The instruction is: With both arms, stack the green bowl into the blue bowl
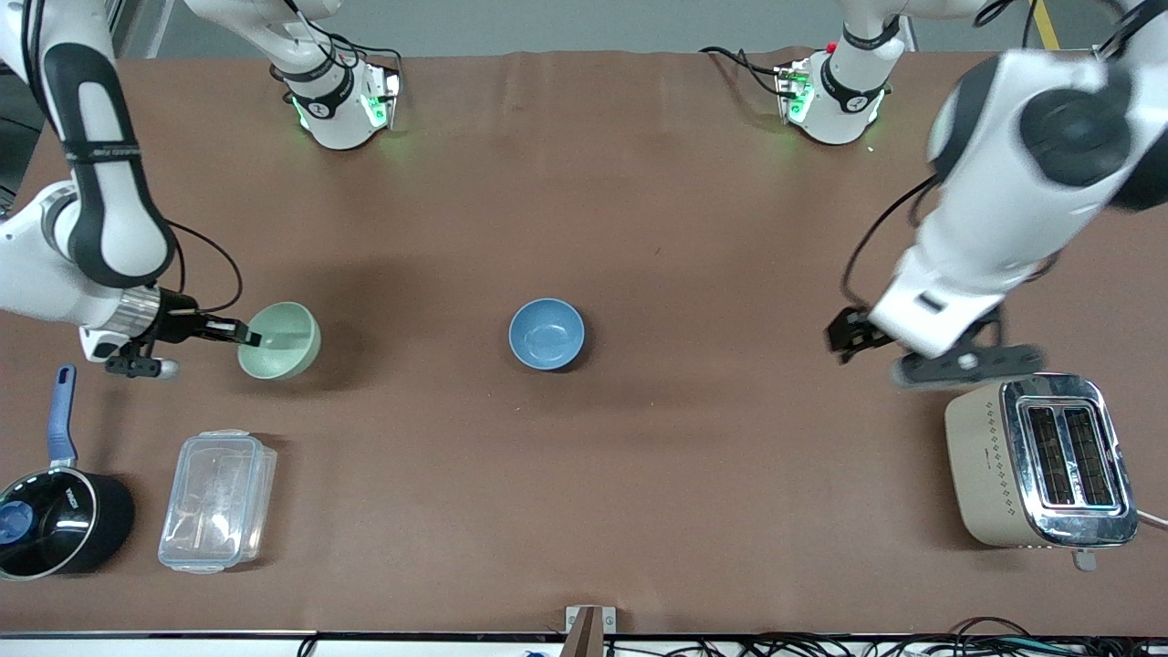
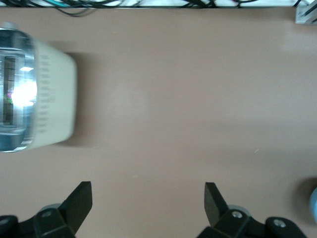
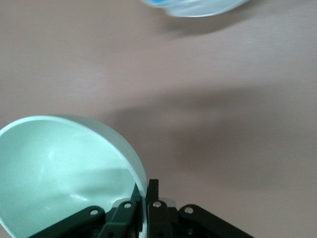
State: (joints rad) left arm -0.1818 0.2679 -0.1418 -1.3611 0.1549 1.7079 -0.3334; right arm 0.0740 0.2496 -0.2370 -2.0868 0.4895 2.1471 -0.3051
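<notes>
The green bowl hangs tilted over the table, toward the right arm's end of it, pinched at its rim by the right end effector. In the right wrist view the fingers are pressed together on the thin wall, one inside and one outside. The blue bowl sits upright mid-table, well apart from the green one and still empty.

The green bowl looks rigid, light and matte, so a rim pinch should carry it, though held at one edge it may swing or slip if moved quickly. The rim is the only sensible hold, since the round body offers a narrow two-finger grip nothing else. Both bowls seem the same size, so the green one must come down level and centred to nest.

The left end effector moves quickly over bare table beside the toaster, its fingers spread wide and holding nothing. Nearer the camera than the green bowl lie a clear lidded container and a black saucepan.
</notes>
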